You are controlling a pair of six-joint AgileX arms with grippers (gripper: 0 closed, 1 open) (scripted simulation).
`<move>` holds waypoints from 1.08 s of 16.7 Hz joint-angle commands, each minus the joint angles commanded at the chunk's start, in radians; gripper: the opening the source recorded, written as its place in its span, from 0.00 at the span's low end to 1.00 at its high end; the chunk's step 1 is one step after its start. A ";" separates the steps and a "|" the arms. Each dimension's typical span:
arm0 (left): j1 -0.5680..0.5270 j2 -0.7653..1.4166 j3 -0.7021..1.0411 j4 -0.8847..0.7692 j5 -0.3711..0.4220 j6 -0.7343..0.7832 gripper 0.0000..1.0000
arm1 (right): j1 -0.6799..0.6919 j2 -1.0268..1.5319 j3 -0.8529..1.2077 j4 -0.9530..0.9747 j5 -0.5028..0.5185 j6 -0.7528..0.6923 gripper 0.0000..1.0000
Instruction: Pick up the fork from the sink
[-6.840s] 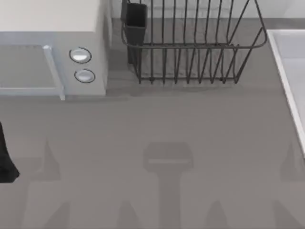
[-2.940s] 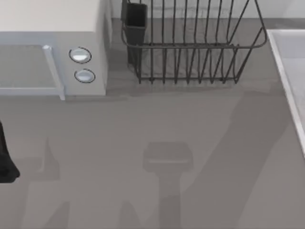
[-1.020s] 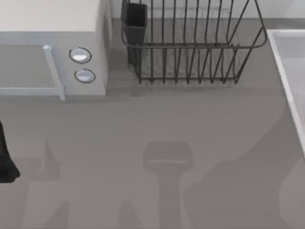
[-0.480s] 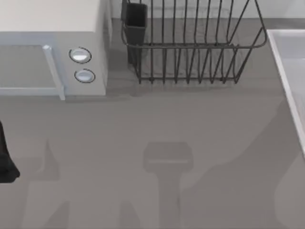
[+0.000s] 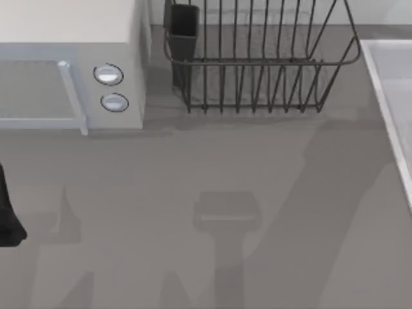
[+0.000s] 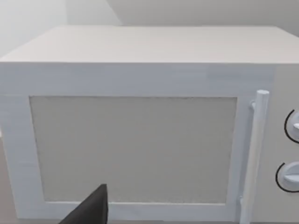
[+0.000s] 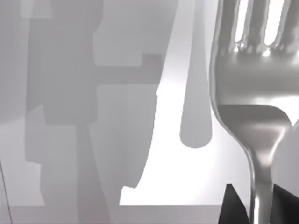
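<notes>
Right gripper (image 7: 256,205) is seen clamped on the fork (image 7: 254,98) at its slender neck, with the tines held out above the pale sink (image 5: 393,84) floor. For a clean lift, the handle should be kept pinched squarely and raised straight, so it cannot pivot. Left gripper (image 6: 91,210) is parked facing the microwave (image 6: 140,140); whether it is open cannot be told.

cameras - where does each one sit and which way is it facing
Top view: above the table, looking down on the microwave, dish rack and sink rim; left arm at the left edge.
Left wrist view: on the left arm, facing the microwave door; a dark left claw finger.
Right wrist view: on the right arm, close on the fork, its handle between the right claw fingers.
Shared: the microwave, top and left wrist.
</notes>
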 joint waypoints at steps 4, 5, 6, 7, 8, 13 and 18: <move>0.000 0.000 0.000 0.000 0.000 0.000 1.00 | 0.000 -0.017 0.020 -0.028 0.000 0.000 0.00; 0.000 0.000 0.000 0.000 0.000 0.000 1.00 | 0.000 -0.017 0.020 -0.028 0.000 0.000 0.00; 0.000 0.000 0.000 0.000 0.000 0.000 1.00 | 0.001 -0.014 0.019 -0.026 -0.001 0.001 0.00; 0.000 0.000 0.000 0.000 0.000 0.000 1.00 | 0.004 -0.016 0.017 -0.026 0.000 0.004 0.00; 0.000 0.000 0.000 0.000 0.000 0.000 1.00 | 0.015 -0.023 0.010 -0.029 0.000 0.015 0.00; 0.000 0.000 0.000 0.000 0.000 0.000 1.00 | 0.221 -0.159 -0.113 -0.059 0.002 0.218 0.00; 0.000 0.000 0.000 0.000 0.000 0.000 1.00 | 0.583 -0.391 -0.322 -0.098 0.005 0.568 0.00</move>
